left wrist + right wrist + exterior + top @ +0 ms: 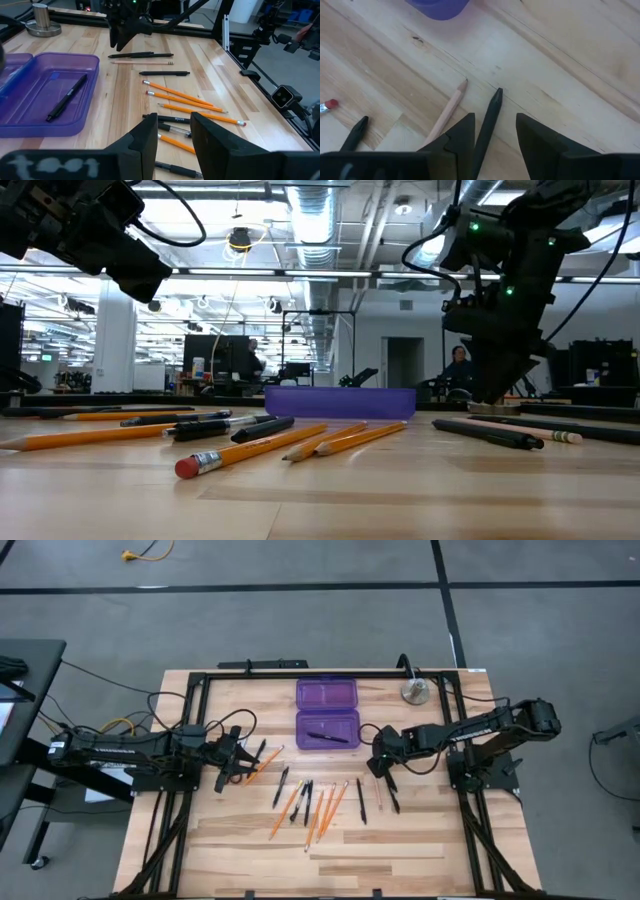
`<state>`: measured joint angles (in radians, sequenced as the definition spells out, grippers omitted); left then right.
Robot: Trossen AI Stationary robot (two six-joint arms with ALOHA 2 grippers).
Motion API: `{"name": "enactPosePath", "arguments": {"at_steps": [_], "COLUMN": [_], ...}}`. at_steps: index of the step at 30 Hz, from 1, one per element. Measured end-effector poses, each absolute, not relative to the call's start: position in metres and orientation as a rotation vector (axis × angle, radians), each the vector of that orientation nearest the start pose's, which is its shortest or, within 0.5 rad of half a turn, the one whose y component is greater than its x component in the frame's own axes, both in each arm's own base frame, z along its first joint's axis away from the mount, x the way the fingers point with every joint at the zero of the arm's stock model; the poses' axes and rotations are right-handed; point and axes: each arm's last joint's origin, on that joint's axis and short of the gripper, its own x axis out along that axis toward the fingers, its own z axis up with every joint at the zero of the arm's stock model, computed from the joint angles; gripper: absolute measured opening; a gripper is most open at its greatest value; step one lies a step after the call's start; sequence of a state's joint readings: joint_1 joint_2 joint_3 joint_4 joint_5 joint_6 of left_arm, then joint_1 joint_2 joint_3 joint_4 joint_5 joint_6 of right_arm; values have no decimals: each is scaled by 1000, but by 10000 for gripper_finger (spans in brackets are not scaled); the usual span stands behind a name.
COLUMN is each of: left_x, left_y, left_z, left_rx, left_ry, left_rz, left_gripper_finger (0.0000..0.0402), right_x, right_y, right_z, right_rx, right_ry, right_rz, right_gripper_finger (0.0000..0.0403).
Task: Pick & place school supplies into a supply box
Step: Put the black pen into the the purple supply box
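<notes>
Right end effector (494, 131) seen lowered, fingers apart around a black pen (487, 122), nothing gripped | left end effector (174, 136) held open, empty | pencils (322, 805) scattered on tabletop (420, 830) | one pen (327, 736) laid in purple box (327, 711)

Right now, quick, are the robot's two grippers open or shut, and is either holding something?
Left gripper: open, holding nothing, above the pencils.
Right gripper: open, a black pen lies between its fingers on the table, not gripped yet.
</notes>
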<state>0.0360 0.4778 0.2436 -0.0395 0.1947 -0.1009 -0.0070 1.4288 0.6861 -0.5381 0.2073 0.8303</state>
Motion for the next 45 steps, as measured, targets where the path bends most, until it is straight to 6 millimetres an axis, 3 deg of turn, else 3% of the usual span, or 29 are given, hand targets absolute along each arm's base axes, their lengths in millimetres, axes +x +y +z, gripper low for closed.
{"name": "enactPosePath", "arguments": {"at_steps": [8,17,23,29,40,45], "left_x": [130,130,130,130,130,130], "left_y": [-1,-1,-1,-1,-1,-1], "left_z": [200,200,200,200,200,200], "left_rx": [-132,-132,-132,-132,-133,-133], "left_ry": [280,282,281,281,289,289], "left_rz": [-144,-143,-143,-144,-143,-143], "left_gripper_finger": [105,105,105,105,105,105], "right_x": [231,242,246,244,245,245], "right_y": [-8,-6,-7,-8,-7,-7], "right_z": [151,119,121,133,131,131], "right_rx": [582,557,527,539,541,538], "right_ry": [1116,1262,1284,1236,1256,1261], "right_rz": [-695,-696,-727,-722,-709,-710], "right_gripper_finger": [139,139,135,102,12,14]}}
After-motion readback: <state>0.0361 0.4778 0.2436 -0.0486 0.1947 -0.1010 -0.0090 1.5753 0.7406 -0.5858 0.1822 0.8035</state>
